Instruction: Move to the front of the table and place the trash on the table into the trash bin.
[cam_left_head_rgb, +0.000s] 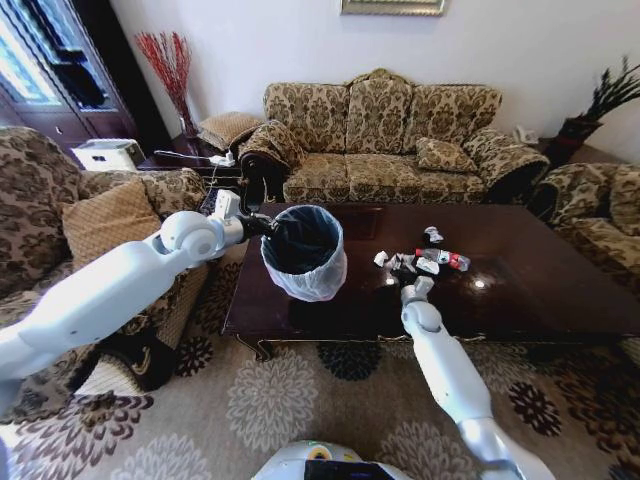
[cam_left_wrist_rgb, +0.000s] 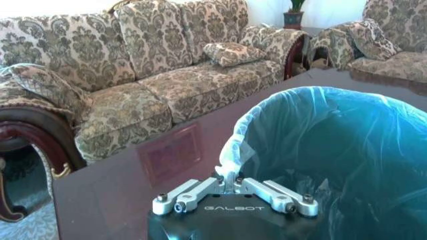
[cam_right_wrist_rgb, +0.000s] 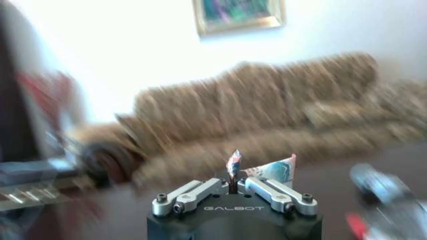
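Litter awaits clearing: the trash (cam_left_head_rgb: 425, 260) (a red-labelled bottle, a can, crumpled wrappers) lies bunched mid-top on the glossy dark table (cam_left_head_rgb: 540, 300), well apart from the bag-lined trash bin (cam_left_head_rgb: 304, 252) I hold raised at the table's left end. My left gripper (cam_left_wrist_rgb: 230, 184) is pinched tight on the bin's rim and liner. My right gripper (cam_right_wrist_rgb: 235, 181), just short of the litter, is closed on a coloured wrapper (cam_right_wrist_rgb: 270, 167). Patterned sofas (cam_left_head_rgb: 385, 140) ring the table on a floral carpet (cam_left_head_rgb: 300, 400).
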